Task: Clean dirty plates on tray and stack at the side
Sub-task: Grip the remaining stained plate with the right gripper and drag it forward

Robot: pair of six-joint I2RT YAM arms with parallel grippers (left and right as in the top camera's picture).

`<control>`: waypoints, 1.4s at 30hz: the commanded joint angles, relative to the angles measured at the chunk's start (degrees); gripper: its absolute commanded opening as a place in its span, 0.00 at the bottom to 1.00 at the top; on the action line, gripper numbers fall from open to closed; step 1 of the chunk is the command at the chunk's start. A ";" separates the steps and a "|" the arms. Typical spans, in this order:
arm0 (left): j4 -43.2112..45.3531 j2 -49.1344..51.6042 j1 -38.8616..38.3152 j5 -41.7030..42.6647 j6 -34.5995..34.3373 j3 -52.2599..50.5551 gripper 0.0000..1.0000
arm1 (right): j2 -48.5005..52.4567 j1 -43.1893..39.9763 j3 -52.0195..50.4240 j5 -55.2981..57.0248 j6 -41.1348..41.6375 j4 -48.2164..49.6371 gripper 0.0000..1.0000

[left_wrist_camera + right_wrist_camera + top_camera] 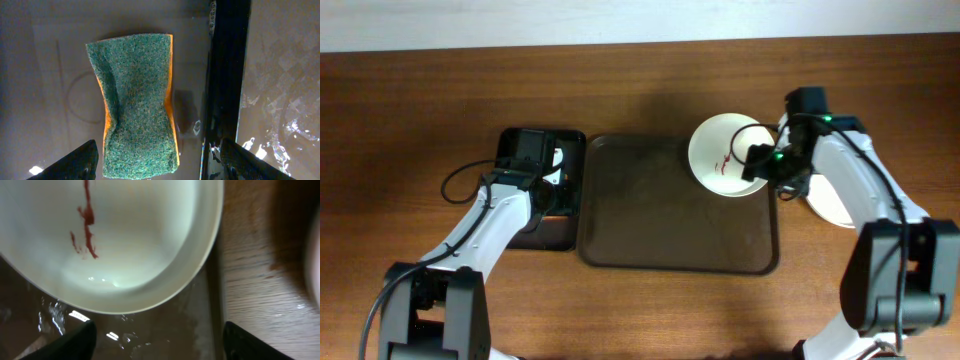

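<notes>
Two robot arms work over a brown wooden table (420, 110). A round shallow white plate (720, 150) streaked with dark red sits at the far right corner of the large dark-brown rectangular tray (660, 215), its edge reaching past the tray's rim. The right gripper (767, 166) hovers at the plate's right edge. In the right wrist view its two dark fingers (70, 342) stand wide apart below the plate (125, 240), holding nothing, with the glossy tray (165, 330) beneath. A second white plate (830, 205) lies on the table just right of the tray, partly hidden by the right arm.

On the left, the left gripper (548, 170) hangs over a smaller, narrow black tray (565, 225) just beside the brown one. The left wrist view shows a green-topped, orange-backed scouring sponge (137, 105) lying flat in the black tray (45, 75). The left gripper's fingers (75, 162) are spread on either side of the sponge's near end and grip nothing.
</notes>
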 commanded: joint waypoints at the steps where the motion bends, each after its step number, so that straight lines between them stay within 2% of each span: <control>1: 0.09 -0.61 0.13 0.61 0.07 -0.55 0.76 | 3.76 0.96 0.35 2.49 5.05 0.42 0.74; 7: 0.09 -0.61 0.13 0.61 0.07 -0.55 0.76 | 9.64 0.96 0.35 1.68 6.23 2.14 0.62; 9: 0.09 -0.61 0.13 0.61 0.07 -0.55 0.77 | 10.56 0.96 0.35 0.70 6.21 2.78 0.52; 11: 0.09 -0.61 0.13 0.61 0.09 -0.55 0.77 | 10.64 0.96 0.35 0.50 6.21 2.84 0.34; 14: 0.11 -0.61 0.13 0.61 0.07 -0.55 0.77 | 10.62 0.96 0.35 0.48 5.88 2.47 0.22; 15: 0.11 -0.61 0.13 0.61 0.07 -0.55 0.77 | 10.64 0.96 0.35 -0.04 5.05 2.10 0.13; 16: 0.11 -0.61 0.13 0.59 0.07 -0.55 0.77 | 10.64 1.01 0.35 -1.84 3.23 1.99 0.10; 24: 0.11 -0.61 0.13 0.61 0.07 -0.55 0.78 | 10.62 3.17 0.37 -12.15 -1.57 1.22 0.10; 35: 4.57 -0.04 0.13 0.55 0.09 -0.55 0.80 | 10.62 11.76 0.35 -12.00 -1.31 4.28 0.10; 42: 6.86 3.52 0.13 -4.35 -1.01 -0.59 0.75 | 10.64 11.87 0.35 -11.26 -1.33 4.24 0.11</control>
